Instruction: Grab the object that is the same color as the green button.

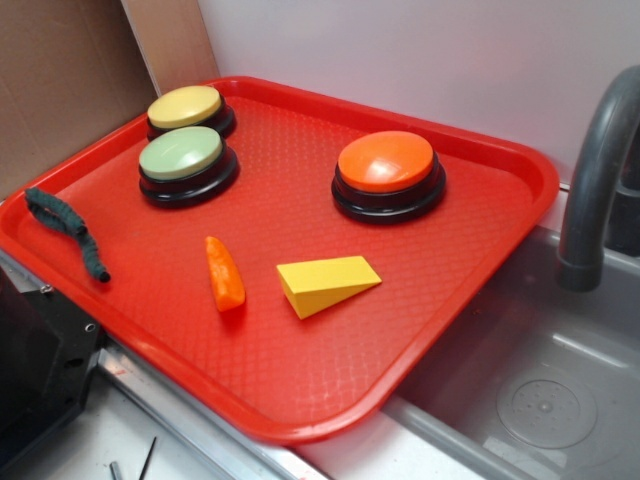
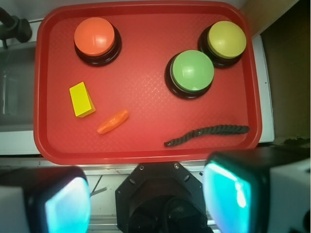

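The object, a dark green ribbed worm-like piece (image 1: 68, 231) (image 2: 206, 135), lies along the near left edge of the red tray (image 1: 300, 400) (image 2: 146, 53). The green button (image 1: 182, 156) (image 2: 192, 72) stands on a black base at the tray's back left. In the wrist view my gripper (image 2: 152, 199) hangs high above the robot's base, off the tray's near edge. It is open, and nothing sits between its two cyan-padded fingers (image 2: 68, 206). The gripper does not show in the exterior view.
A yellow button (image 1: 186, 107) (image 2: 226, 40) sits behind the green one, and an orange button (image 1: 388, 168) (image 2: 95, 38) is at the back right. An orange carrot piece (image 1: 224, 274) (image 2: 113, 121) and a yellow wedge (image 1: 328, 283) (image 2: 81, 99) lie mid-tray. A grey sink (image 1: 540, 390) with a faucet (image 1: 595, 170) borders the tray.
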Available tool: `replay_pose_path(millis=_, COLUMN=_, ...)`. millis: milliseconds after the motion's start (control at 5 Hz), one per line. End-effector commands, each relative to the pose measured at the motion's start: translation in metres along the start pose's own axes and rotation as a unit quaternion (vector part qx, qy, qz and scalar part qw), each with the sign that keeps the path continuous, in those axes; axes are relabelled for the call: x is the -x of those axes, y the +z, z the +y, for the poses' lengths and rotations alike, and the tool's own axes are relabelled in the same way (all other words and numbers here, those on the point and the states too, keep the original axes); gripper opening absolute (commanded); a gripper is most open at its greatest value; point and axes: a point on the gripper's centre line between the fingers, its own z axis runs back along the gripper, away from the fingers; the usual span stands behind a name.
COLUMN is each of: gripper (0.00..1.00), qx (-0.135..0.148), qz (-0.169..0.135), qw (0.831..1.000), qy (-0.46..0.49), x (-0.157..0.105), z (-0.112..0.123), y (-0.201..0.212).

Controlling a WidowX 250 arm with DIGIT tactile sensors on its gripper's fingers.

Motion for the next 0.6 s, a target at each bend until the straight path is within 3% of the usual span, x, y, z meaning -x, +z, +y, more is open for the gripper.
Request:
replay_pose_path(millis=0, gripper=1.00, qx=0.000, qz=0.000, qw=1.000, qy=0.000, x=0.000, z=0.000, y=0.000)
replay_pose_path(millis=200, gripper=1.00, qx=-0.010, qz=0.041, qw=0.996, qy=0.074, x=-0.006, z=0.044, y=-0.038)
replay_pose_path(millis=400, gripper=1.00, qx=0.016, qz=0.049, qw=0.978, qy=0.201, x=-0.012, z=0.069, y=-0.059)
